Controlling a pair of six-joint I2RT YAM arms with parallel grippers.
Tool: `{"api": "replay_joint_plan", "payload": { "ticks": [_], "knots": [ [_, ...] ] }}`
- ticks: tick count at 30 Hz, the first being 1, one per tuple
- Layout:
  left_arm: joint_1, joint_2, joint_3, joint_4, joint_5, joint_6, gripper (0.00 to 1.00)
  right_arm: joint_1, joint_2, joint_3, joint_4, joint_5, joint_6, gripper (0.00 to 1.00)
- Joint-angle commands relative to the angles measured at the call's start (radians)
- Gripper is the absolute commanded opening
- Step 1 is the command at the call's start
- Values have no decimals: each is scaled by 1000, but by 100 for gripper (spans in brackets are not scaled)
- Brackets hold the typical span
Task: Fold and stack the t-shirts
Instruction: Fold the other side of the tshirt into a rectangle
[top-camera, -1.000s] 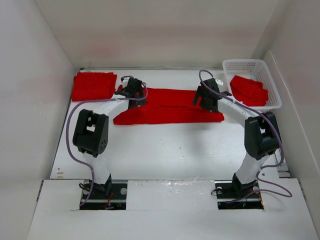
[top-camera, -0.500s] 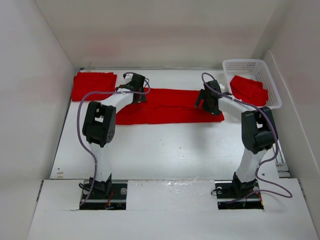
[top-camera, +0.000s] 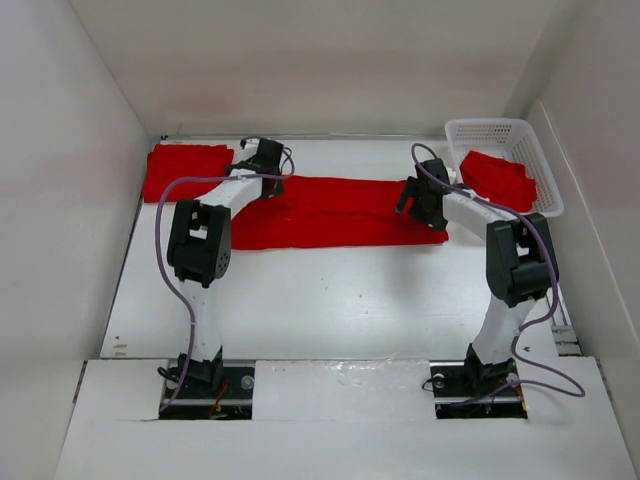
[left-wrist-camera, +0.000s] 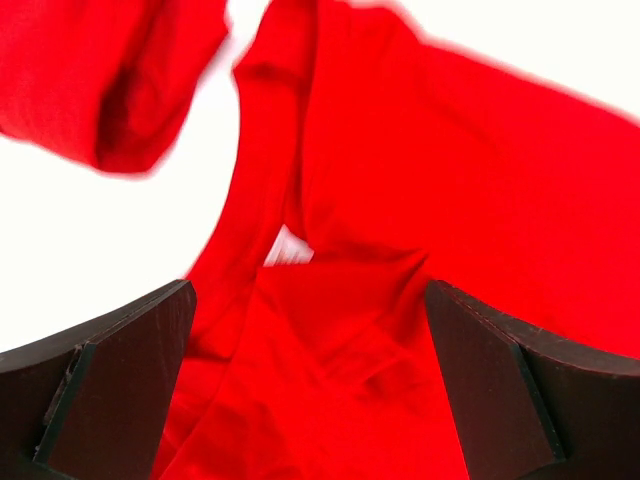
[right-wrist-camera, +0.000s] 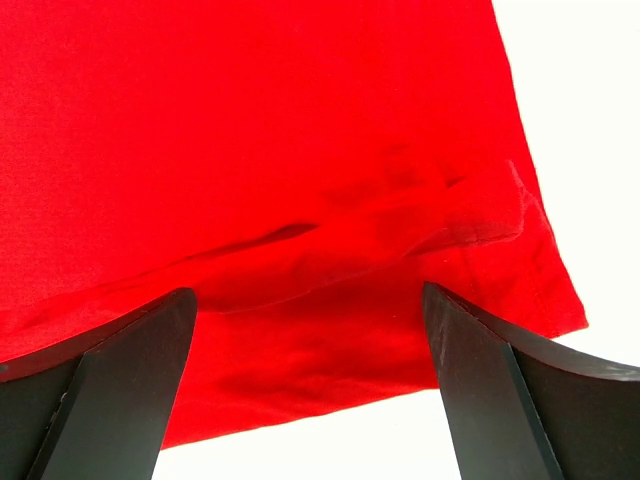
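Note:
A red t-shirt (top-camera: 340, 212) lies folded into a long band across the back middle of the table. My left gripper (top-camera: 266, 160) is open over its left end, above rumpled cloth (left-wrist-camera: 340, 340); nothing is held. My right gripper (top-camera: 420, 192) is open over its right end, jaws wide above the shirt's edge (right-wrist-camera: 330, 330). A folded red t-shirt (top-camera: 187, 171) lies at the back left, also in the left wrist view (left-wrist-camera: 100, 80). Another red t-shirt (top-camera: 497, 180) lies crumpled in the white basket (top-camera: 500, 130).
White walls close in the table on the left, back and right. The basket stands in the back right corner. Both arm bases sit at the near edge, with purple cables looping off each arm.
The left gripper moved toward the back over the shirt's left end. The shirt still lies in a long band.

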Motion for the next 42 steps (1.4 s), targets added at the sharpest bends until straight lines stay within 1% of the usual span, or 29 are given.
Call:
{"api": "replay_joint_plan", "payload": {
  "ticks": [1, 4, 6, 7, 9, 10, 11, 13, 14, 15, 17, 19, 20, 21, 22, 24, 26, 27, 28, 29, 31, 33, 34, 35, 40, 42],
  "knots": [
    [10, 7, 96, 19, -15, 63, 99, -3, 4, 20, 20, -7, -11, 100],
    [33, 35, 179, 15, 40, 90, 99, -3, 4, 20, 20, -7, -11, 100],
    [34, 20, 195, 16, 60, 110, 98, -3, 13, 29, 11, -7, -11, 100],
    [34, 19, 167, 31, 77, 122, 96, -3, 13, 29, 11, -7, -11, 99],
    [34, -56, 98, 79, 130, 158, 94, -3, 13, 29, 11, -7, -11, 99],
    [34, -86, 19, 103, 164, 167, 89, -3, 13, 29, 11, -7, -11, 99],
    [34, -149, -21, 132, 218, 167, 88, -3, 13, 29, 11, -7, -11, 99],
    [34, -215, -107, 171, 261, 176, 85, -3, 13, 29, 11, -7, -11, 99],
    [34, -246, -196, 215, 294, 176, 84, -3, 13, 29, 11, -7, -11, 99],
    [34, -298, -238, 240, 310, 194, 82, -3, 13, 29, 11, -7, -11, 99],
    [24, -329, -316, 267, 321, 219, 82, -3, 13, 38, 11, -7, -11, 99],
    [15, -340, -342, 292, 321, 219, 81, -3, 22, 38, 2, -7, -20, 97],
    [15, -340, -342, 292, 321, 236, 78, -3, 22, 38, 2, -7, -20, 97],
    [15, -321, -326, 292, 332, 245, 78, -3, 22, 38, 2, -7, -20, 97],
    [6, -292, -310, 280, 332, 259, 71, -3, 22, 47, 2, -7, -20, 97],
    [6, -262, -264, 271, 332, 268, 67, -3, 22, 47, 2, -7, -20, 97],
    [6, -220, -238, 257, 332, 280, 65, -3, 22, 47, 2, -7, -20, 97],
    [6, -209, -229, 248, 332, 281, 61, -3, 22, 47, 2, -7, -20, 97],
    [6, -200, -209, 248, 347, 291, 60, -3, 22, 47, -8, -7, -20, 97],
    [6, -191, -209, 238, 347, 291, 57, -3, 22, 47, -8, -7, -20, 97],
    [6, -180, -195, 238, 359, 291, 55, -3, 32, 47, -8, -7, -20, 97],
    [6, -169, -186, 238, 368, 302, 50, -3, 32, 56, -8, -7, -20, 97],
    [6, -159, -186, 238, 368, 302, 50, -3, 32, 56, -17, -7, -20, 97],
    [6, -149, -162, 238, 368, 302, 41, -3, 32, 56, -17, -7, -20, 97],
    [6, -113, -126, 212, 355, 322, 34, -3, 51, 78, -35, -16, -20, 97],
    [6, -85, -108, 202, 355, 331, 34, -3, 51, 78, -35, -16, -20, 96]
  ]
}}
